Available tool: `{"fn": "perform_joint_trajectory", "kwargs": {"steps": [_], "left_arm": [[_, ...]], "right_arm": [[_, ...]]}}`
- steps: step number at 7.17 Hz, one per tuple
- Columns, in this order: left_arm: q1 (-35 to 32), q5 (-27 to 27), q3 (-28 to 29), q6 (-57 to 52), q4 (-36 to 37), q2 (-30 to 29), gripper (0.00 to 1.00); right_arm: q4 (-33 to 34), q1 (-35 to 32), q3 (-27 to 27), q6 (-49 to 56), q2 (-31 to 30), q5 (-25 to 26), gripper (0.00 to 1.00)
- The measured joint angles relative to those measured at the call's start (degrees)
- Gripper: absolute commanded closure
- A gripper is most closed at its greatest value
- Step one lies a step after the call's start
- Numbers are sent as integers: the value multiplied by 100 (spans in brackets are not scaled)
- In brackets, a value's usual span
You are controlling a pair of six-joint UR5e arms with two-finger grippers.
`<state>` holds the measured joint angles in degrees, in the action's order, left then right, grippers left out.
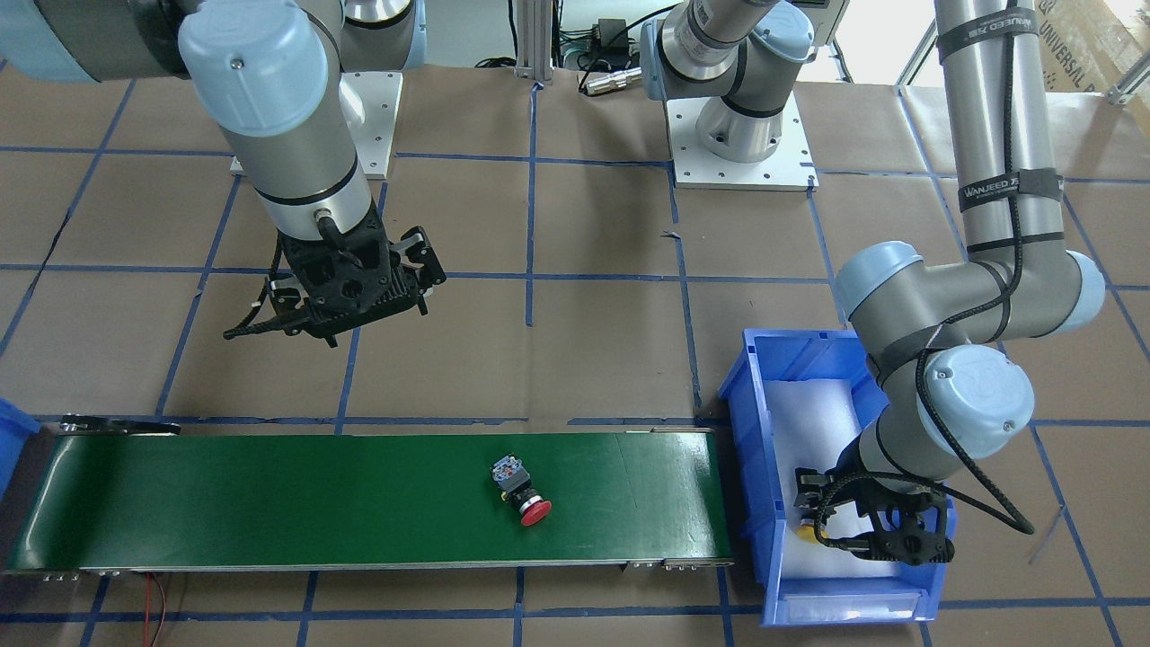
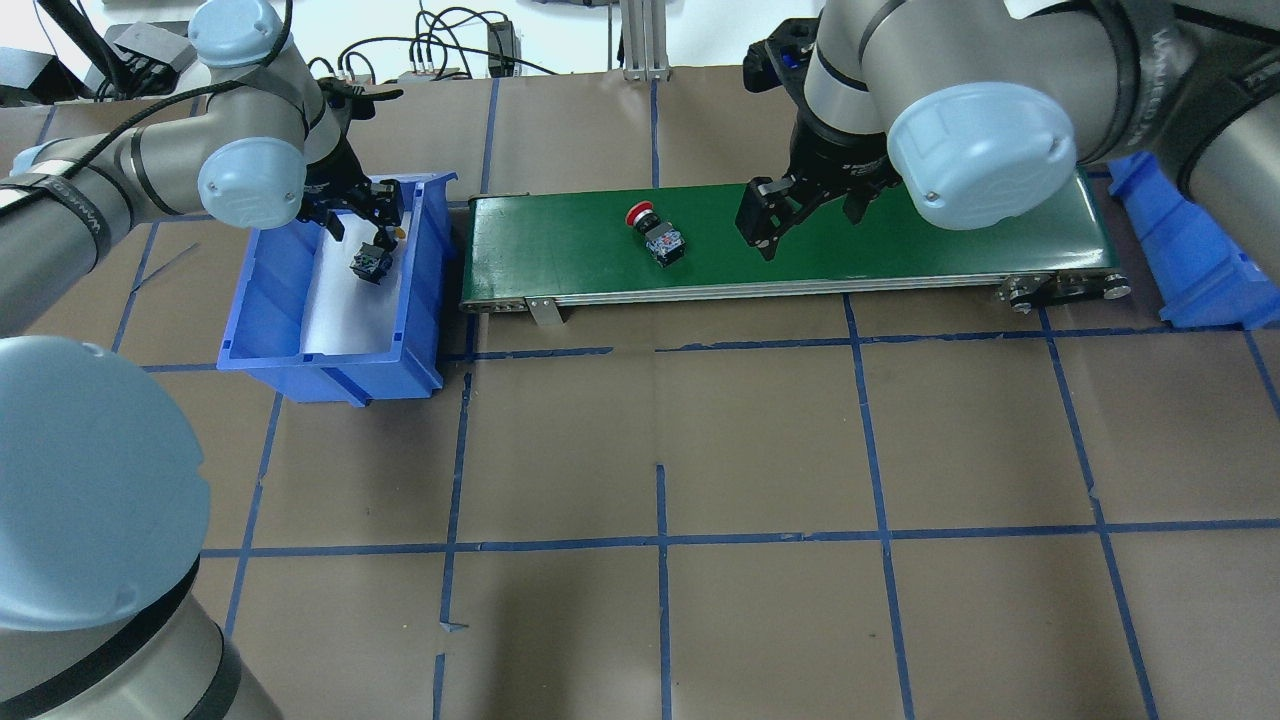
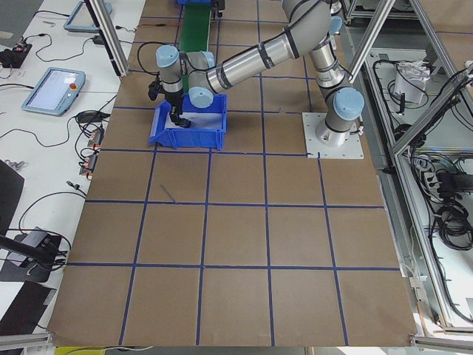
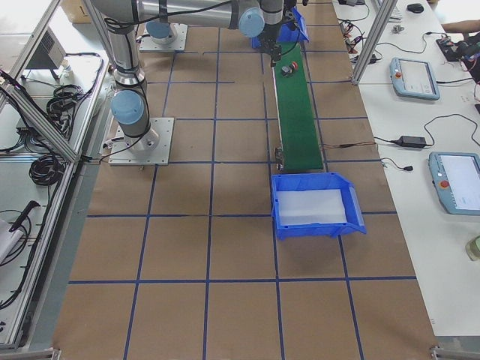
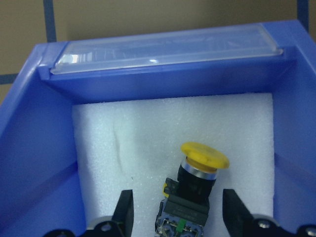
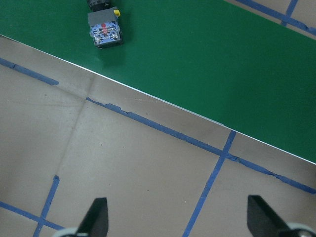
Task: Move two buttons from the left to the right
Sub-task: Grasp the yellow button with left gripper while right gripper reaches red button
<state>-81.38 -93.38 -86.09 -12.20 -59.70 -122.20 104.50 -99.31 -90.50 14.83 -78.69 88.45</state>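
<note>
The red button (image 1: 523, 490) lies on its side on the green conveyor belt (image 1: 269, 503); it also shows in the overhead view (image 2: 655, 232) and at the top of the right wrist view (image 6: 104, 29). The yellow button (image 5: 195, 187) lies on white foam inside the blue bin (image 2: 270, 300). My left gripper (image 5: 177, 217) is open, low in that bin, its fingers on either side of the yellow button with gaps on both sides. My right gripper (image 2: 775, 215) is open and empty, above the table at the belt's robot-side edge, to the right of the red button.
A second blue bin (image 2: 1180, 260) stands at the belt's right end. The left bin's walls (image 5: 44, 163) close in around my left gripper. Brown paper with blue tape lines (image 2: 660, 540) covers the table.
</note>
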Motion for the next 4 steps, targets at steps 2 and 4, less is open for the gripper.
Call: {"fn": "perform_joint_trajectory", "kwargs": {"steps": [2, 4], "left_arm": [[7, 127, -13, 14, -26, -23, 31], [15, 224, -20, 17, -52, -36, 31]], "right_arm": [[456, -171, 27, -1, 417, -3, 1], [615, -311, 358, 0, 963, -2, 1]]}}
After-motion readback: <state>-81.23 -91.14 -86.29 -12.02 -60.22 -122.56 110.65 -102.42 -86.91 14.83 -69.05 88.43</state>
